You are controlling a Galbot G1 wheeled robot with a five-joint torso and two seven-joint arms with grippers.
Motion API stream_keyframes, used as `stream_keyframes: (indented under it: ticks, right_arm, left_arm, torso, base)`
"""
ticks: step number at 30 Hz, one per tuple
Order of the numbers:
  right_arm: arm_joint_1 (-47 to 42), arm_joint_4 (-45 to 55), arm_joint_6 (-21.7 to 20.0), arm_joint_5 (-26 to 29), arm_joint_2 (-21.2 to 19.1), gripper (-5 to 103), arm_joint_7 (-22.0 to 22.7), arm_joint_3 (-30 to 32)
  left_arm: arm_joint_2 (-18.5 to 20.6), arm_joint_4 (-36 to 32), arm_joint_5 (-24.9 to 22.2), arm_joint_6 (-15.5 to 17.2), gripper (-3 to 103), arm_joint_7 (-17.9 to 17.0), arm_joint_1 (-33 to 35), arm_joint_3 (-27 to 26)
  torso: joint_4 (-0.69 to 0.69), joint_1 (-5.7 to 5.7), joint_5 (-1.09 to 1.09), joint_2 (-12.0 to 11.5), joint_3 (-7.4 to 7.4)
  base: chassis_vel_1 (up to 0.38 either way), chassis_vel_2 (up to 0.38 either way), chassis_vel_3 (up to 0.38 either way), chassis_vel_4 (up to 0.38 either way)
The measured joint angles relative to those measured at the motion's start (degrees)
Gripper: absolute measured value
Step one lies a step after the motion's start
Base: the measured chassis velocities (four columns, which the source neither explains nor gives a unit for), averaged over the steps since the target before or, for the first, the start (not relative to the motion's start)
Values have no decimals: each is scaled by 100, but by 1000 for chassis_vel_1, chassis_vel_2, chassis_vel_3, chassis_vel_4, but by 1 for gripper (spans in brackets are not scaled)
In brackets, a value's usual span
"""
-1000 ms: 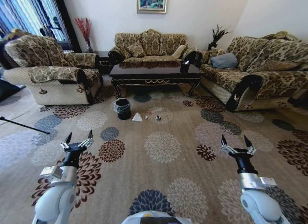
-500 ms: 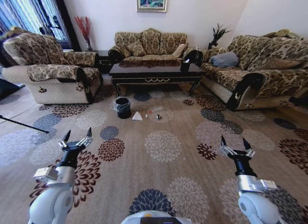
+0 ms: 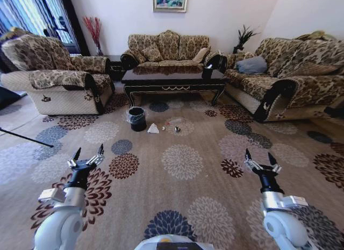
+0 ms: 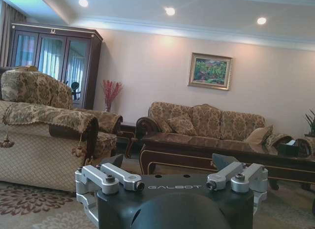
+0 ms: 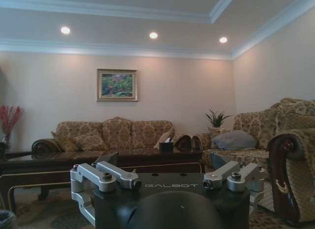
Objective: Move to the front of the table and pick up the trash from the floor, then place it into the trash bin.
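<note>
The robot faces a living room across a wide flowered carpet (image 3: pixel 183 164). Far ahead stands the dark glossy coffee table (image 3: pixel 173 79), with a patterned sofa (image 3: pixel 167 48) behind it, an armchair (image 3: pixel 56 78) to its left and a long couch (image 3: pixel 293 80) to its right. On the carpet just in front of the table's left end sits the round black trash bin (image 3: pixel 136 119), its grey bag ruffled over the rim. Just right of the bin lies the trash: a crumpled white tissue (image 3: pixel 153 128), then a clear bottle (image 3: pixel 173 122) and a small dark wrapper (image 3: pixel 177 130), close together but apart from the bin. A small black box (image 3: pixel 207 73) rests on the table's right end. The left gripper (image 3: pixel 87 154) hangs low at near left over the carpet, its fingers spread wide and holding nothing. The right gripper (image 3: pixel 259 159) hangs at near right, likewise released and empty. Both are well apart from the trash.
</note>
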Motion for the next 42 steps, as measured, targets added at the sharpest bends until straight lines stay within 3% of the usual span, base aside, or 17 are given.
stream_keyframes:
  ticks: [8,18,21,24,27,34,42]
  right_arm:
    - [-27,-57,98,-158,-113,100,-558,81]
    - [-52,-115,216,-237,-162,100,-534,207]
    - [5,-94,86,-312,-161,100,-373,226]
    - [81,151,-380,-450,-147,100,61,229]
    - [20,318,-596,-581,-143,100,181,252]
    - [-169,414,-805,-673,-151,100,-50,424]
    - [-246,165,-655,-736,-31,100,-240,416]
  left_arm:
    - [9,78,165,-26,100,14,-45,63]
    - [108,15,131,-41,100,20,-21,-20]
    - [111,3,126,-45,100,21,-14,-27]
    - [117,3,131,-63,100,25,-1,-27]
    - [144,4,135,-67,100,31,-10,-17]
    - [207,-51,93,-36,100,31,-95,-12]
    - [234,-383,-121,130,100,9,-122,-95]
  torso:
    - [1,-81,0,-227,-145]
    - [1,-153,1,-448,-292]
    - [0,-177,1,-512,-335]
    - [2,-202,1,-599,-394]
    - [2,-216,0,-658,-441]
    - [0,-262,0,-803,-539]
    - [0,-299,2,-977,-678]
  base:
    - [0,0,0,0]
    - [0,0,0,0]
    - [0,0,0,0]
    - [0,0,0,0]
    - [0,0,0,0]
    - [0,0,0,0]
    - [0,0,0,0]
